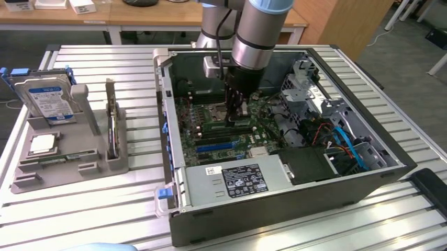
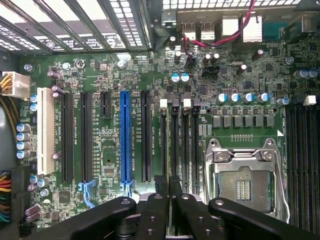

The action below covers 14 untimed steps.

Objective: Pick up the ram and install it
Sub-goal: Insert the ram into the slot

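- Ram [image 1: 66, 156]: held upright in the pincer, inside the computer case, over the memory slots. Risk: thin and held over the memory slots, it could slip or lever against a slot under an off-centre grip. Long axis runs left to right, along the memory slots; which way round it is cannot be told.
- Pincer: inside the computer case [image 1: 293, 204], low over the memory slots [image 2: 175, 145], fingers almost closed, the ram between them. Risk: sideways travel could strike slot clips.
- Cables [image 1: 346, 144], right: snag hazard, judged minor.
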Each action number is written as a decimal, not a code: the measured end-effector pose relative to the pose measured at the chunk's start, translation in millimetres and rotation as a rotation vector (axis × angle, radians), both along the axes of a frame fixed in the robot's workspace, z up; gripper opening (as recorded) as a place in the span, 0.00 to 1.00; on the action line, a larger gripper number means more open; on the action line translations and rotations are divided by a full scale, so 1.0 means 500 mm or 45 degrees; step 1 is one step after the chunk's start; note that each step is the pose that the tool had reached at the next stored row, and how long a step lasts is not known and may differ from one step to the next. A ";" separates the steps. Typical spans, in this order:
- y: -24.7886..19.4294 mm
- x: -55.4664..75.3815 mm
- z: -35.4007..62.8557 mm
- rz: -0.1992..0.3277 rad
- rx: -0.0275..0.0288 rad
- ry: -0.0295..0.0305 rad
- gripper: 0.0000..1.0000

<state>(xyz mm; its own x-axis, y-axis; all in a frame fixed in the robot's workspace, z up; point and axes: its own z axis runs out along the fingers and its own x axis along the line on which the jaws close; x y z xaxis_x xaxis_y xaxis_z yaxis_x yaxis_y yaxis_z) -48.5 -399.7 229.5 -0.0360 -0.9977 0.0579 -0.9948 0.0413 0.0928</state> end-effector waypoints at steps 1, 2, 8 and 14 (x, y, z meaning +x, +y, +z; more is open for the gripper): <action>-0.0001 0.000 0.000 0.000 -0.0001 0.0000 0.13; -0.0003 0.001 0.000 0.000 -0.0002 0.0001 0.13; -0.0003 0.001 -0.003 0.000 0.0000 0.0000 0.13; -0.0003 0.001 -0.005 0.000 0.0000 0.0000 0.13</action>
<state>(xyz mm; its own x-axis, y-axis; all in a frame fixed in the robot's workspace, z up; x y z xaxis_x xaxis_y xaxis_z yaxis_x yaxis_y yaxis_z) -48.0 -399.9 226.9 -0.0361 -0.9977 0.0580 -0.9948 0.0414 0.0928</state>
